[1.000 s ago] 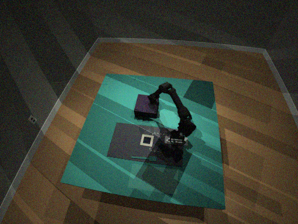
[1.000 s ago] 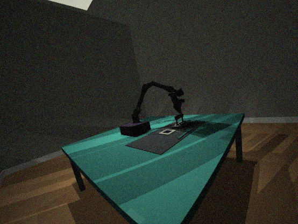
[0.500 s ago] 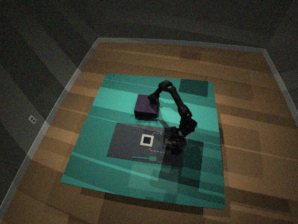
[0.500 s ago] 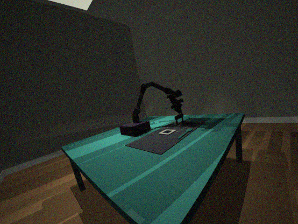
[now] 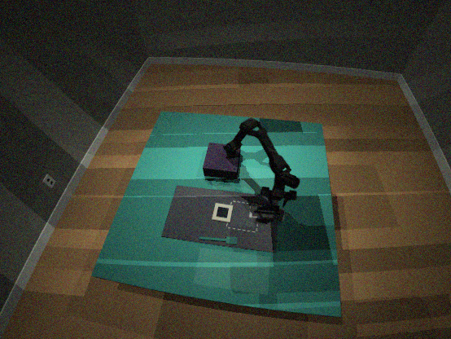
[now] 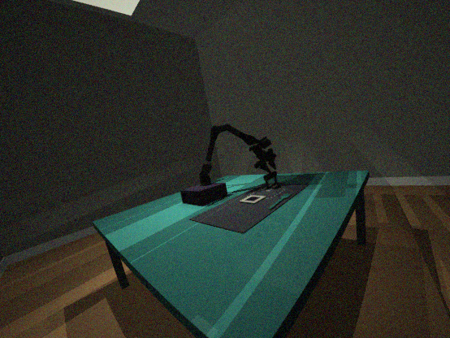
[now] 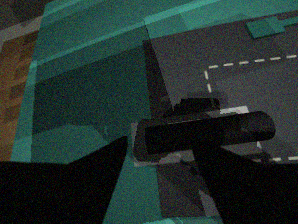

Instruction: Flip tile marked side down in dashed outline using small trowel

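Fingers (image 5: 266, 212) (image 6: 272, 184) low over teal table (image 5: 163, 261) (image 6: 227, 260) (image 7: 95, 60); dim room, plank floor (image 5: 366, 261) (image 6: 390, 260) (image 7: 14, 90).

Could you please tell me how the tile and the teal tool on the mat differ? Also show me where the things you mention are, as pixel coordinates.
The tile (image 5: 216, 212) (image 6: 248, 201) is square; the teal tool (image 5: 231, 240) (image 6: 285, 196) (image 7: 265, 28) has a long, thin handle and a small, broad head.
The tile shows a cream border around a dark centre, while the teal tool looks plain teal.
Both lie flat on the mat (image 5: 187, 216) (image 6: 231, 219) (image 7: 180, 60).
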Tool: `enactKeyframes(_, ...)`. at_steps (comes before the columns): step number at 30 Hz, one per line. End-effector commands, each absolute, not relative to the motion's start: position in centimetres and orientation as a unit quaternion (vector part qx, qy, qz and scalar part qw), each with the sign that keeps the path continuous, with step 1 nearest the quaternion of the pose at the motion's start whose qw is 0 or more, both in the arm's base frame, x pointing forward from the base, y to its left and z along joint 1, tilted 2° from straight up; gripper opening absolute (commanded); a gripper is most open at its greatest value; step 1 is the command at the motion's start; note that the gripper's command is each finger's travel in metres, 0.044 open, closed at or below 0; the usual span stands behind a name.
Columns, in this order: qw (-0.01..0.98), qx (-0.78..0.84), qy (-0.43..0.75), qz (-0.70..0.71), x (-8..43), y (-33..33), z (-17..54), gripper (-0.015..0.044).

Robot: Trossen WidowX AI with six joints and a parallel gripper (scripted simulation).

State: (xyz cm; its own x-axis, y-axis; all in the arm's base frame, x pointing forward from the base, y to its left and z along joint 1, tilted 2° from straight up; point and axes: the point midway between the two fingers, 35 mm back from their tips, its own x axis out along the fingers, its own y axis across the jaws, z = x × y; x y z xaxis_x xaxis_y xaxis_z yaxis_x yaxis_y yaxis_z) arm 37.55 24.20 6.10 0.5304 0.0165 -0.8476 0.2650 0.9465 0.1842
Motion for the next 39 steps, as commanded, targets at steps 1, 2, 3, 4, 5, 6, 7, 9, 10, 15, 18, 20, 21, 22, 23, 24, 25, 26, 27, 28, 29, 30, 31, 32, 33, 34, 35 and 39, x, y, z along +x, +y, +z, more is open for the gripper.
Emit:
enactKeyframes(1, 0.860, 0.206, 0.456, -0.103, 37.3, 24.2, 6.0, 0.0300)
enactKeyframes(2, 0.858, 0.220, 0.450, -0.110, 37.2, 24.1, 6.0, 0.0300)
enactKeyframes(3, 0.857, 0.233, 0.445, -0.117, 37.2, 24.1, 5.9, 0.0300)
enactKeyframes(4, 0.855, 0.247, 0.439, -0.123, 37.1, 24.1, 5.9, 0.0300)
enactKeyframes(5, 0.853, 0.261, 0.433, -0.130, 37.1, 24.1, 5.8, 0.0300)
enactKeyframes(6, 0.850, 0.275, 0.427, -0.137, 37.0, 24.0, 5.8, 0.0300)
enactKeyframes(7, 0.848, 0.289, 0.421, -0.143, 37.0, 24.0, 5.8, 0.0300)
enactKeyframes(9, 0.842, 0.316, 0.409, -0.156, 36.9, 23.9, 5.6, 0.0300)
enactKeyframes(10, 0.838, 0.330, 0.403, -0.162, 36.8, 23.9, 5.6, 0.0300)
enactKeyframes(15, 0.817, 0.398, 0.370, -0.191, 36.5, 23.7, 5.3, 0.0300)
enactKeyframes(18, 0.802, 0.439, 0.350, -0.206, 36.2, 23.5, 5.2, 0.0300)
enactKeyframes(20, 0.790, 0.466, 0.336, -0.215, 36.1, 23.4, 5.1, 0.0300)
enactKeyframes(21, 0.784, 0.479, 0.329, -0.220, 36.0, 23.4, 5.1, 0.0300)
enactKeyframes(22, 0.777, 0.492, 0.322, -0.224, 35.9, 23.3, 5.0, 0.0300)
enactKeyframes(23, 0.771, 0.505, 0.315, -0.228, 35.8, 23.2, 5.0, 0.0300)
enactKeyframes(24, 0.764, 0.518, 0.307, -0.232, 35.8, 23.2, 5.0, 0.0300)
enactKeyframes(25, 0.756, 0.531, 0.300, -0.236, 35.7, 23.1, 4.9, 0.0300)
enactKeyframes(26, 0.749, 0.544, 0.293, -0.239, 35.6, 23.1, 4.9, 0.0300)
enactKeyframes(27, 0.741, 0.557, 0.285, -0.243, 35.5, 23.0, 4.9, 0.0300)
enactKeyframes(28, 0.733, 0.570, 0.278, -0.246, 35.4, 22.9, 4.8, 0.0300)
enactKeyframes(29, 0.725, 0.582, 0.270, -0.249, 35.3, 22.9, 4.8, 0.0300)
enactKeyframes(30, 0.717, 0.595, 0.263, -0.252, 35.2, 22.8, 4.8, 0.0300)
enactKeyframes(31, 0.708, 0.607, 0.255, -0.255, 35.1, 22.7, 4.7, 0.0300)
enactKeyframes(32, 0.699, 0.619, 0.248, -0.257, 35.0, 22.6, 4.7, 0.0300)
enactKeyframes(33, 0.690, 0.632, 0.240, -0.259, 34.9, 22.6, 4.7, 0.0300)
enactKeyframes(34, 0.681, 0.644, 0.233, -0.262, 34.8, 22.5, 4.7, 0.0300)
enactKeyframes(35, 0.671, 0.655, 0.225, -0.264, 34.7, 22.4, 4.6, 0.0300)
enactKeyframes(39, 0.637, 0.694, 0.200, -0.269, 34.4, 22.1, 4.6, 0.0300)
